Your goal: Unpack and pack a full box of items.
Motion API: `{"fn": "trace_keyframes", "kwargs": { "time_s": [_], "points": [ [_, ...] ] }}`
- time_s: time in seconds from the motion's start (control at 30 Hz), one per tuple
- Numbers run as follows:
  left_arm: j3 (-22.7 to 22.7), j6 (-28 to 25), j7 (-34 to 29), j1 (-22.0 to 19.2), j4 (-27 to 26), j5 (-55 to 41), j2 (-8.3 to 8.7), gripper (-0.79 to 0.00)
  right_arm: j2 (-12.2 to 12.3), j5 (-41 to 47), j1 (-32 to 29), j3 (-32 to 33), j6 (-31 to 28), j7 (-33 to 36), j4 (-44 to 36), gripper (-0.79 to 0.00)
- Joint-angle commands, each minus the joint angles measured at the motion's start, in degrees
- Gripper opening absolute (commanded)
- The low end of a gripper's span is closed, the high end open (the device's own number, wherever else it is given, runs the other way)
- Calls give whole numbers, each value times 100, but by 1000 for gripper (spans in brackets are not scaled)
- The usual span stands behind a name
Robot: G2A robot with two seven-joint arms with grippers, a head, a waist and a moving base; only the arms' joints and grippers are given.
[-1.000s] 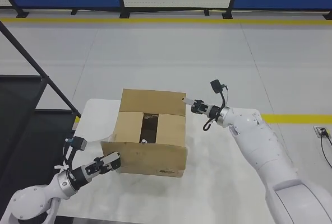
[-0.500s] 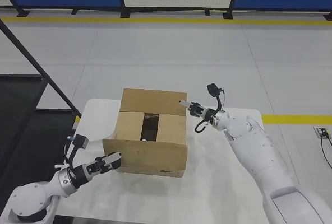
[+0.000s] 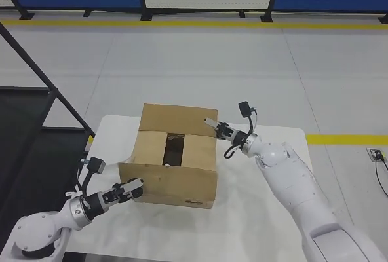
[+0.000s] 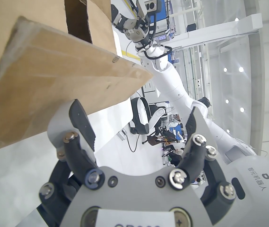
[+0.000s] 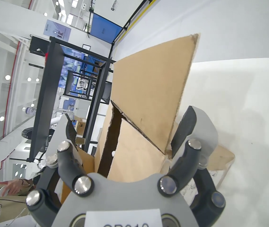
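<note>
Presently flap handling is judged in hand. Astride the far flap (image 5: 148,83) of the box (image 3: 177,177) the right fingers (image 5: 183,129) are spread, left fingers (image 4: 81,119) spread beside its near corner; flap grip needed next.

Factory-like hall: yellow floor line (image 3: 181,23), blue partitions (image 3: 325,4).

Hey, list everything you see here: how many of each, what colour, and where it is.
cardboard box: one, brown, middle of the table, top flaps partly open with a dark gap between them
table: one, white, under the box
metal frame: one, black, beside the table on the left arm's side
floor stripes: two, yellow, one on the far floor, one past the table on the right arm's side
left hand: one, black and white, open, at the box's near corner
right hand: one, black and white, open, at the far flap's corner
</note>
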Motion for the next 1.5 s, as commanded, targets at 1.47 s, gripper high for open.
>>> {"fn": "trace_keyframes", "kwargs": {
  "time_s": [1.47],
  "points": [
    [1533, 618, 2058, -1097, 315, 1924, -136, 0, 671, 1117, -1253, 498, 2590, 2337, -3168, 0]
  ]
}}
